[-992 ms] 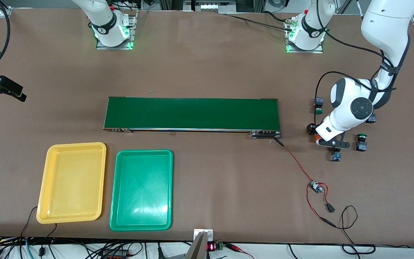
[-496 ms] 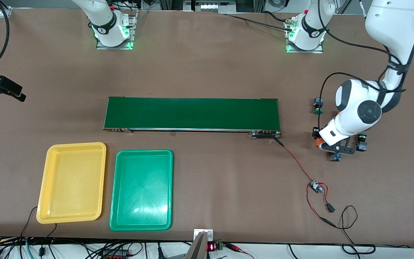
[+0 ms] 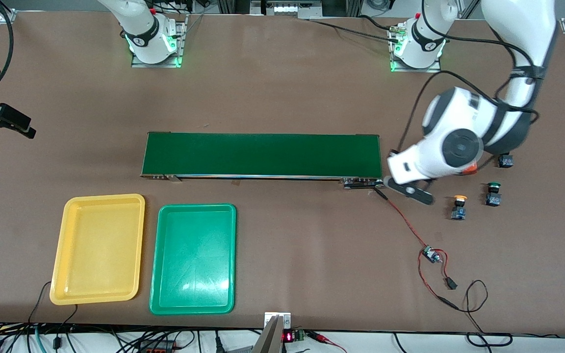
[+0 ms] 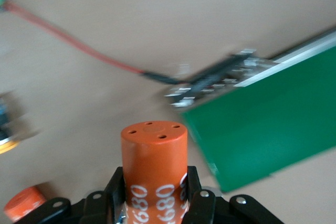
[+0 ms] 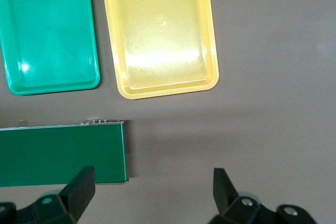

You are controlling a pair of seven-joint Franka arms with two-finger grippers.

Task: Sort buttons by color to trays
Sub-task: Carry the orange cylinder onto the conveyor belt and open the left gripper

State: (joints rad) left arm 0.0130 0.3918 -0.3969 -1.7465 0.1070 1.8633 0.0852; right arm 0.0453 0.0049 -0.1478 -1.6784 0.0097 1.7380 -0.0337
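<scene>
Here the left gripper (image 4: 155, 203) is up in the air over the brown table (image 3: 282, 88), just off the conveyor belt's (image 3: 262, 155) end toward the left arm's end of the table. Its fingers (image 4: 116, 195) are closed on an orange cylinder (image 4: 154, 174) printed "4680", held on its side. A second orange cylinder (image 4: 23, 207) shows at the edge of the left wrist view; where it rests cannot be told.

Three buttons can be counted in the front view, all on the table toward the left arm's end. One has a yellow-orange cap (image 3: 458, 207). Just beside it, toward the table's edge, is one with a green cap (image 3: 493, 194). A third (image 3: 506, 161), farther from the front camera, is half hidden by the arm, and its cap colour cannot be told.

There are two trays, side by side nearer the front camera than the belt, both holding nothing: the yellow tray (image 3: 98, 248) toward the right arm's end, and the green tray (image 3: 193, 258) beside it.

The right gripper (image 5: 155, 190) waits high over the table past the belt's other end, its fingers spread wide and holding nothing.

A red wire (image 3: 405, 220) runs from the belt's end to a small circuit board (image 3: 430, 255).
</scene>
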